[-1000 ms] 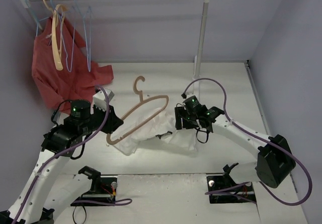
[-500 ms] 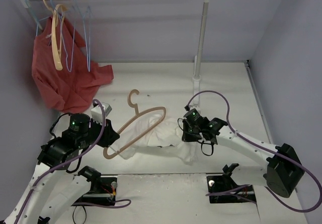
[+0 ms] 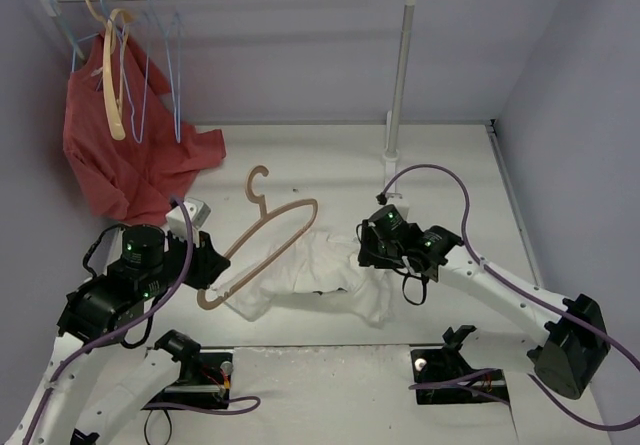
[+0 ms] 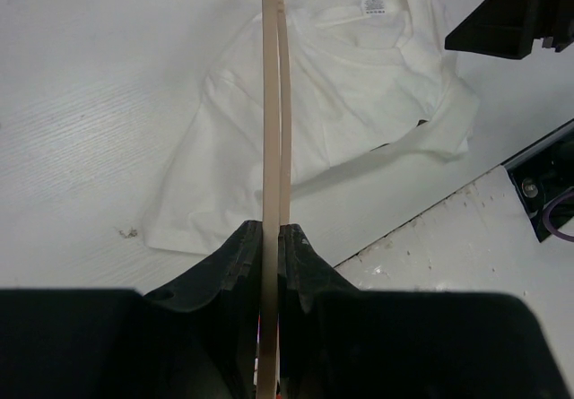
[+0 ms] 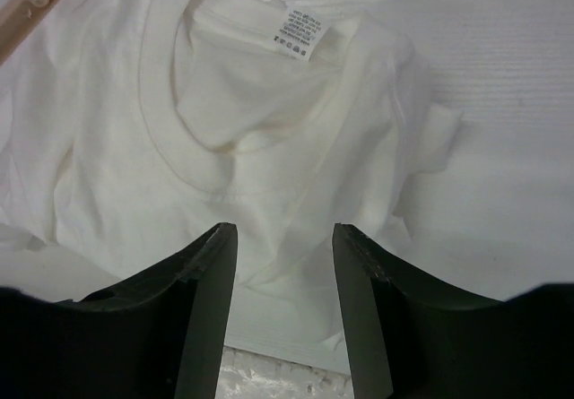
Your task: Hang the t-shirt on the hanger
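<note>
The white t-shirt (image 3: 318, 283) lies crumpled on the table, collar and label (image 5: 300, 27) facing up. Over the shirt's left part slants the tan wooden hanger (image 3: 268, 233), hook pointing away. My left gripper (image 3: 208, 283) is shut on the hanger's lower end. In the left wrist view the hanger (image 4: 272, 103) runs straight out from the shut left gripper (image 4: 271, 234), above the t-shirt (image 4: 359, 85). My right gripper (image 3: 376, 255) hovers at the shirt's right side. It stands open over the t-shirt (image 5: 269, 130), and the right gripper (image 5: 282, 238) has nothing pinched between its fingers.
A clothes rack (image 3: 400, 85) stands at the back. On its left end hang a red garment (image 3: 120, 155), thin blue wire hangers (image 3: 170, 65) and a paler cream hanger (image 3: 110, 85). Two base plates (image 3: 455, 375) sit at the near edge.
The left arm has pulled the hanger toward the near left. The right gripper has closed partway above the shirt. The shirt now lies flatter.
</note>
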`<action>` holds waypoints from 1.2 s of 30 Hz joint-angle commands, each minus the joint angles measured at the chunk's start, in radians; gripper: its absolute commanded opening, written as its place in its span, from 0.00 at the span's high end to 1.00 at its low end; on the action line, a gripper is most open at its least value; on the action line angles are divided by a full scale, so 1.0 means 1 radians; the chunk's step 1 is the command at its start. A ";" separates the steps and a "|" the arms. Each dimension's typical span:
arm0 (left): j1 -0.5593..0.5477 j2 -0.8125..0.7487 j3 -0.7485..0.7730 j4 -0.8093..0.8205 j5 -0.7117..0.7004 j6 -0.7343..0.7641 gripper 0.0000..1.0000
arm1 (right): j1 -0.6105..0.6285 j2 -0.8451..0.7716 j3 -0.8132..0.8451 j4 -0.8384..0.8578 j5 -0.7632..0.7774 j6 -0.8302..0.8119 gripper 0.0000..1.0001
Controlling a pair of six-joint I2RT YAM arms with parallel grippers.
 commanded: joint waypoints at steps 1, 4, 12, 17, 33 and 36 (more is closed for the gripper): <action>-0.003 0.032 0.032 0.086 0.047 -0.005 1.00 | -0.002 0.048 0.031 0.038 0.057 0.021 0.52; -0.004 0.049 0.040 0.089 0.067 -0.002 1.00 | -0.017 0.096 0.024 0.054 0.054 0.020 0.52; -0.004 0.063 0.054 0.118 0.122 0.000 1.00 | -0.066 0.154 0.016 0.096 0.061 0.007 0.56; -0.003 0.079 0.049 0.162 0.148 -0.002 1.00 | -0.092 0.171 0.044 0.141 0.059 -0.066 0.95; -0.003 0.139 0.149 0.327 -0.204 0.043 1.00 | -0.071 0.151 0.535 0.253 0.044 -0.458 1.00; -0.003 0.138 0.138 0.333 -0.191 0.052 1.00 | -0.073 0.055 0.391 0.210 0.102 -0.396 1.00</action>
